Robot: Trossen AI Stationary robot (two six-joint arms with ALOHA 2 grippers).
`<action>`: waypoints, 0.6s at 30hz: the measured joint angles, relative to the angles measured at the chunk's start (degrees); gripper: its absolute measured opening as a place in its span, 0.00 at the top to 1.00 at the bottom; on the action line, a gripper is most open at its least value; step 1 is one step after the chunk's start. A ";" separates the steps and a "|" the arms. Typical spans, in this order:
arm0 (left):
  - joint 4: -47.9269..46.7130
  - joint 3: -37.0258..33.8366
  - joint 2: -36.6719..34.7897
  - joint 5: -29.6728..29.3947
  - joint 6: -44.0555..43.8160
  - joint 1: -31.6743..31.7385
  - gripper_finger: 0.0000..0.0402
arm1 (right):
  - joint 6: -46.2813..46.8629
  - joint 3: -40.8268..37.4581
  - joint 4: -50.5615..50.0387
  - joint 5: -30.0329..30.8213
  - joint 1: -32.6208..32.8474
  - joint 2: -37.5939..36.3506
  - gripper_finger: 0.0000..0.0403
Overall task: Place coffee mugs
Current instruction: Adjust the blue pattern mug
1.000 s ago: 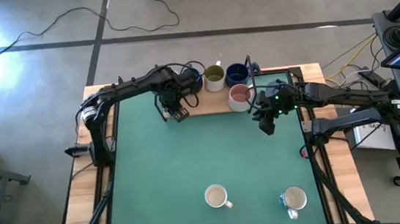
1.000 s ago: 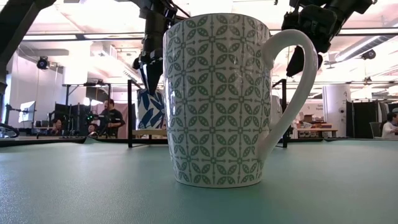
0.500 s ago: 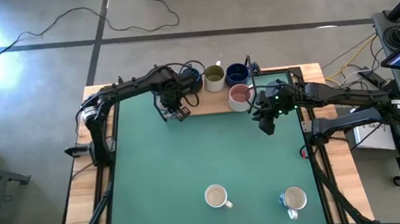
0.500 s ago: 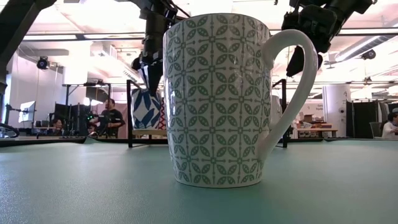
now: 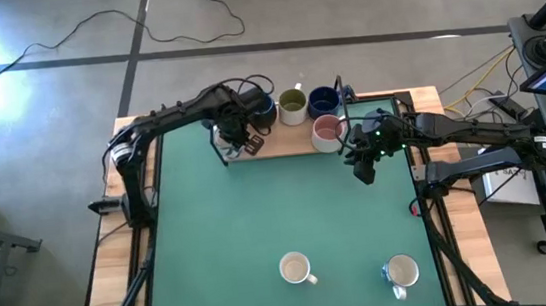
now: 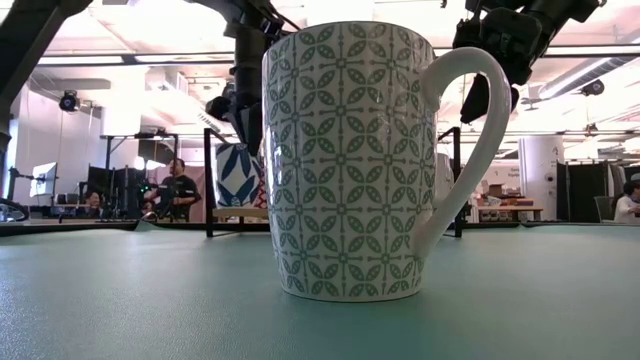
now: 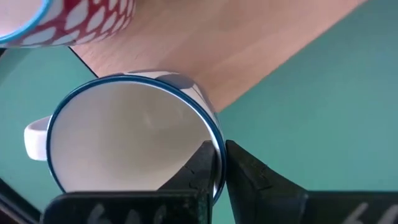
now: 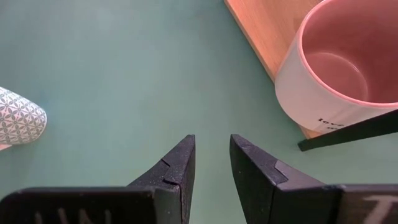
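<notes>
Left wrist view: the left end effector point(image 7: 219, 163) pinches the wall of a blue-rimmed white mug point(image 7: 124, 140), one finger inside the cup and one outside. The mug stands at the edge of the wooden board point(image 7: 249, 43), beside a red-and-white patterned mug point(image 7: 74, 22). From overhead, the left end effector point(image 5: 242, 141) sits over the board's left end, at the far side of the green surface point(image 5: 279, 213).

The right end effector point(image 5: 362, 162) hangs with its fingers apart and holding nothing, just off the board near the pink-lined mug point(image 5: 327, 131). An olive-lined mug point(image 5: 292, 104) and a dark blue mug point(image 5: 323, 99) stand further back on the board. Two more mugs wait at the near edge: a cream mug point(image 5: 295, 268) and a white mug with blue marks point(image 5: 401, 271).

The blue-rimmed mug bears on the board. A rim pinch is a thin hold, so the step likely calls for a slow, straight, level move. The mug should be kept upright and clear of the patterned neighbour. The fingers should part only once the base is flat on the wood. The right arm is best kept wide of the row.
</notes>
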 joint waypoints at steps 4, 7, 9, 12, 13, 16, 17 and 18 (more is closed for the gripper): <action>1.64 0.00 -0.02 1.35 -2.56 1.12 0.98 | 0.00 0.00 0.00 0.00 -0.02 0.00 0.78; 3.32 0.00 -0.02 1.51 -3.90 1.48 0.98 | 0.00 0.02 0.00 0.00 0.00 -0.01 0.78; 3.88 0.00 -0.02 1.75 -4.45 1.68 0.98 | 0.00 0.00 0.00 0.00 0.00 -0.01 0.78; 4.51 0.00 -0.02 2.40 -5.63 2.08 0.97 | 0.00 0.00 0.00 0.00 0.00 -0.02 0.78; 4.75 0.00 -0.02 2.63 -6.27 2.21 0.97 | 0.00 0.00 0.00 0.00 0.00 0.00 0.78; 5.11 0.00 -0.02 3.15 -7.44 2.33 0.95 | 0.00 0.01 0.00 0.00 -0.01 -0.01 0.78; 5.16 0.00 -0.02 3.31 -7.77 2.33 0.94 | 0.00 0.02 0.01 0.00 -0.01 -0.01 0.78; 5.22 0.00 -0.02 3.45 -7.97 2.33 0.93 | 0.00 0.00 0.00 0.00 -0.01 -0.01 0.78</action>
